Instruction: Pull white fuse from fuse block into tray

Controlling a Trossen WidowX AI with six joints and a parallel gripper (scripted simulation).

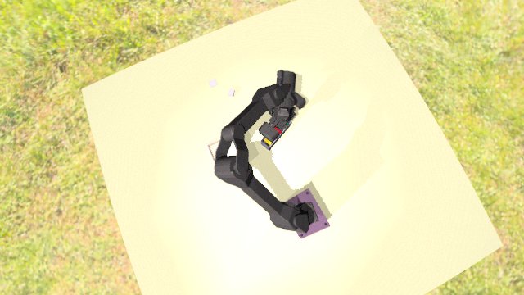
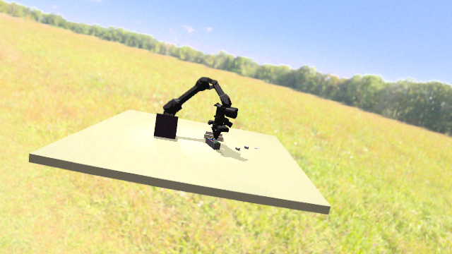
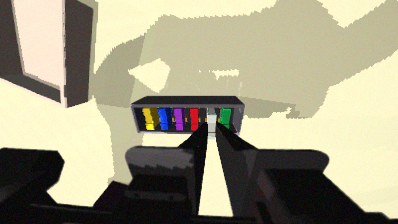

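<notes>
From above, a black six-joint arm (image 1: 246, 164) reached across a pale yellow worktop (image 1: 389, 164) from its purple base plate (image 1: 313, 213). Its wrist hung over the fuse block (image 1: 273, 137), where yellow and red fuse tops peeked out beside the arm. Part of the tray (image 1: 213, 149) showed as a pale rim under the arm's elbow. Two small light-coloured pieces (image 1: 213, 83) lay well apart from the block.

From the side, the arm arched over the worktop and pointed its claw (image 2: 215, 135) straight down at the dark fuse block (image 2: 212, 142).

The wrist camera looked along the two dark fingers, which stood narrow, pinched on the white fuse (image 3: 212, 121). That fuse stood in the fuse block between the red fuse (image 3: 194, 119) and the green fuse (image 3: 226, 117). Farther left stood the purple fuse (image 3: 178, 119), blue fuse (image 3: 164, 118) and yellow fuse (image 3: 149, 118). The tray (image 3: 42, 40), with dark walls and a pale floor, sat at the upper left.
</notes>
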